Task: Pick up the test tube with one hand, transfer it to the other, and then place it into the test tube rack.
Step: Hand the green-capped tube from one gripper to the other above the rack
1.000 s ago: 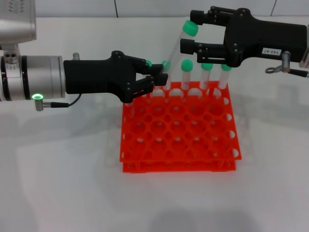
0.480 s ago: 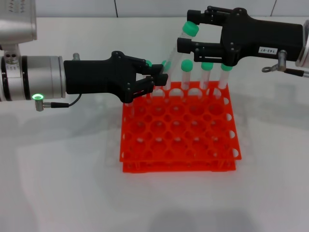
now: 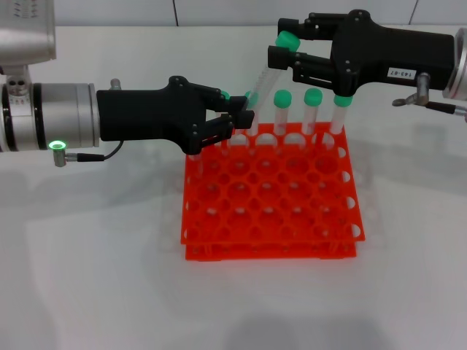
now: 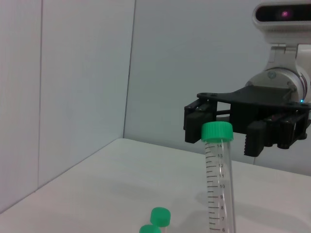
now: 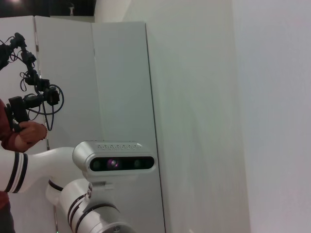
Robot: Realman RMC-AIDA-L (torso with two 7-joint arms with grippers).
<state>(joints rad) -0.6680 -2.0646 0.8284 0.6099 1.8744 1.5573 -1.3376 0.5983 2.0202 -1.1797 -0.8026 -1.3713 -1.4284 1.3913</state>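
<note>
My left gripper [image 3: 244, 117] reaches sideways over the test tube rack [image 3: 270, 197], clamped on the tilted test tube [image 3: 264, 76] — my right gripper [image 3: 281, 47] has its jaws apart around the green cap.

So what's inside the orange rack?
Green-capped tubes stand in the orange rack's back row; other holes look empty. The left gripper hides the back-left corner.

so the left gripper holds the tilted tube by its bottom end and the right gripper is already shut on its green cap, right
Not quite: the right gripper is open, its fingers either side of the cap, as the left wrist view shows. The left gripper does hold the tilted tube by its bottom end.
</note>
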